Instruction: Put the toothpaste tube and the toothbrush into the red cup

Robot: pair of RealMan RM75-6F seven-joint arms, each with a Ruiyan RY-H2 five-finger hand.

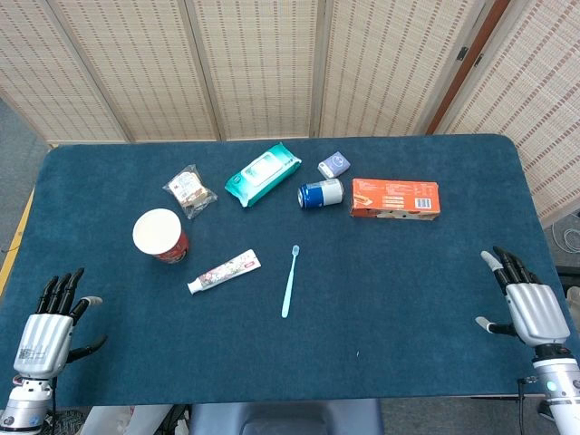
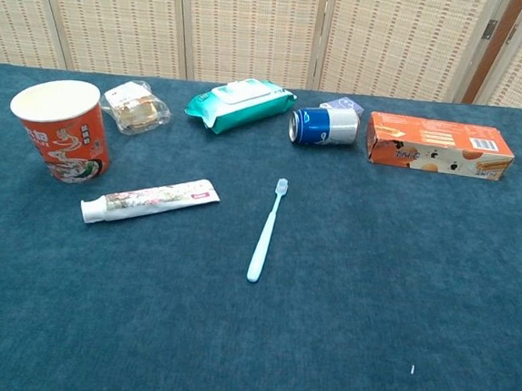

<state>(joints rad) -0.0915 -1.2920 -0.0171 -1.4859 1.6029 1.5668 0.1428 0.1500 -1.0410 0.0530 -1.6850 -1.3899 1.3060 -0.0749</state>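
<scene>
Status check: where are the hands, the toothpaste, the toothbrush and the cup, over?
Left hand and right hand open, at near table corners. Toothpaste tube and toothbrush flat on cloth, untouched. Red cup upright, empty-looking. Nothing blocking.

Head view: looks steeply down from above the near edge of the table (image 1: 435,299), facing the folding screen (image 1: 263,63) behind; takes in the whole tabletop, with the left hand (image 1: 50,326) and right hand (image 1: 527,304) at the bottom corners.
Chest view: sits lower and close, well above the table's surface, facing the same screen, tilted down at the table; no hands show.
Shared: the red cup (image 2: 61,129), toothpaste tube (image 2: 149,200), toothbrush (image 2: 267,231), the items behind them.
</scene>
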